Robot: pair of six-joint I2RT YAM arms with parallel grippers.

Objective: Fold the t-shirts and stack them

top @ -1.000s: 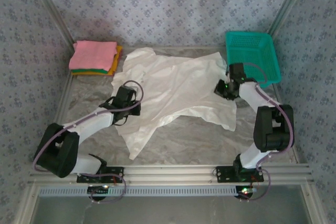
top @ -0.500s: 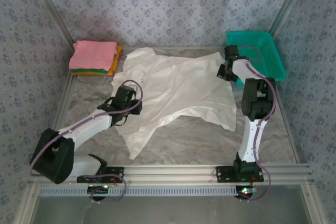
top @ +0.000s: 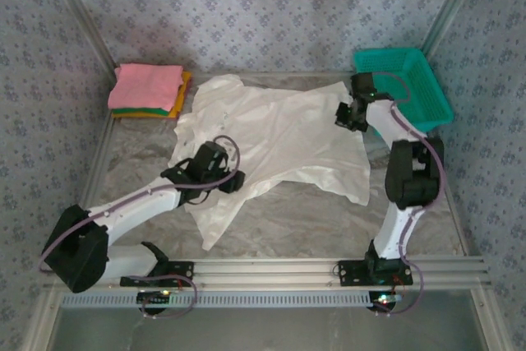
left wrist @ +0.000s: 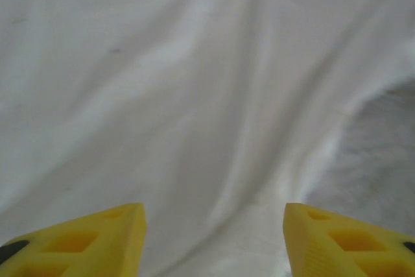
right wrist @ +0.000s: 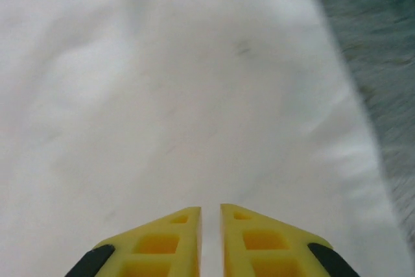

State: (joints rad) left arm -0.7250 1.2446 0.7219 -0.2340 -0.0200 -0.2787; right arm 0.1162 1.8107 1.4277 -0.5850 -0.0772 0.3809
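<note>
- My left fingers (left wrist: 91, 241) stand wide apart, holding nothing, over the near-left part of the white t-shirt (top: 279, 133).
- My right fingers (right wrist: 162, 238) are barely parted with nothing pinched. They sit above its far right edge, beside the basket (top: 411, 80).
- That shirt lies spread and rumpled mid-tabletop (top: 304, 219) — the folded shirts (top: 146, 85) are stacked far left.

white t-shirt (top: 279, 133) is lying spread out but pretty rumpled in the middle, thin and creased; pink shirt (top: 146, 85) sits folded on top of the green shirt (top: 123, 109) and orange shirt (top: 182, 94), neat stack back-left
</note>
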